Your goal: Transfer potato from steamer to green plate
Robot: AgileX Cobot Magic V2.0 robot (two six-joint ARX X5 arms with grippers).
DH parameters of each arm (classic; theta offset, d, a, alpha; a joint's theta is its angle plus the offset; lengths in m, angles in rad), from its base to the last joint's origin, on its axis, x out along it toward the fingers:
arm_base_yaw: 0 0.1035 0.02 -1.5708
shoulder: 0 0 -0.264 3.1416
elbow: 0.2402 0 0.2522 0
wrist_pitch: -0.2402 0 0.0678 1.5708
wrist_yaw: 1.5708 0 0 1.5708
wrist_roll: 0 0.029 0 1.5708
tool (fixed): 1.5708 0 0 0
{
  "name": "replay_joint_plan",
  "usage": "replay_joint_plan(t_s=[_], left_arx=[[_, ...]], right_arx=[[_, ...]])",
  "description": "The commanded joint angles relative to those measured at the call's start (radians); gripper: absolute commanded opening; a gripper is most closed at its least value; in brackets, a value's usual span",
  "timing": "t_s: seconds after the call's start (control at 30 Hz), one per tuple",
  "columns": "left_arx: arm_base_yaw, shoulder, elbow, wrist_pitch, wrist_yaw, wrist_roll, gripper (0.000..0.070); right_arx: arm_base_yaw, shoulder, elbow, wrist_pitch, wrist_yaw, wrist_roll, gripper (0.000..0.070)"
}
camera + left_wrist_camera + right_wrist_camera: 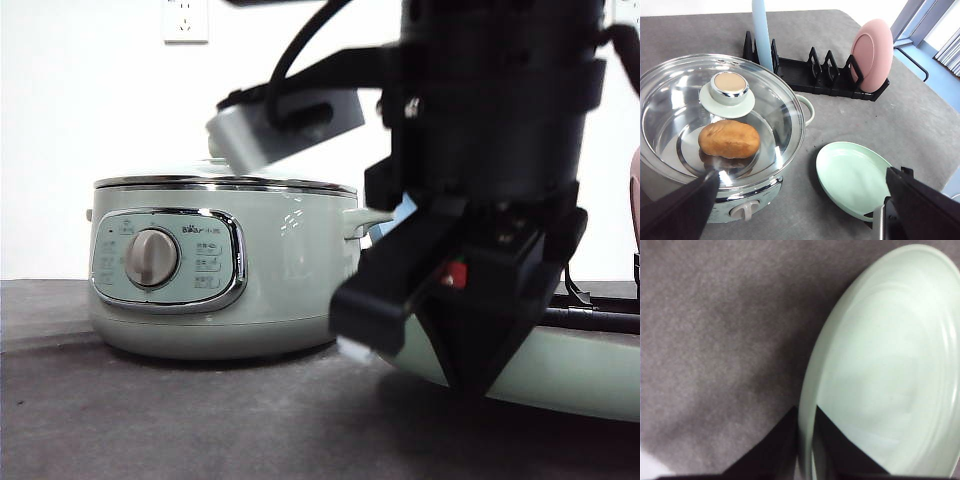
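While the glass lid (715,125) sits closed on the steamer (220,270), the potato (729,139) lies inside on the pot's floor, plainly visible through the glass, below the lid's green knob (729,90). Its long axis runs roughly level across the pot, side to side in the left wrist view, with the blunter end toward the steamer's side handle (807,107). The lid will have to come off before anything can reach it.

On the counter (850,120) just right of the steamer sits the green plate (852,177), bare, probably kept close so the carry is short. Beyond it a black dish rack (810,75) holds a pink plate (872,55) upright, and a pale blue plate stands on edge further left in the rack.

The right gripper (806,440) has its fingers pressed onto the green plate's near rim, one finger on either side of the edge, seemingly pinching it to steady or shift the plate. The left gripper (800,210) hangs above the steamer and plate with its fingers spread wide and holding nothing.
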Motion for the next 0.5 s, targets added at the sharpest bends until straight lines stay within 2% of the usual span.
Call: replay_joint_plan(t_s=[0.0, 0.13, 0.2, 0.47], left_arx=[[-0.005, 0.005, 0.018, 0.01, 0.003, 0.006, 0.07], [-0.005, 0.005, 0.018, 0.01, 0.003, 0.006, 0.07], [-0.005, 0.005, 0.018, 0.009, 0.003, 0.006, 0.07], [-0.005, 0.005, 0.018, 0.007, 0.003, 0.01, 0.07]], right_arx=[[0.016, 0.02, 0.01, 0.014, -0.021, 0.038, 0.0078], [0.012, 0.006, 0.013, 0.009, -0.022, 0.035, 0.0454], [0.005, -0.014, 0.013, -0.002, -0.031, 0.033, 0.0558], [-0.049, -0.214, 0.013, -0.02, -0.213, 0.027, 0.0564]])
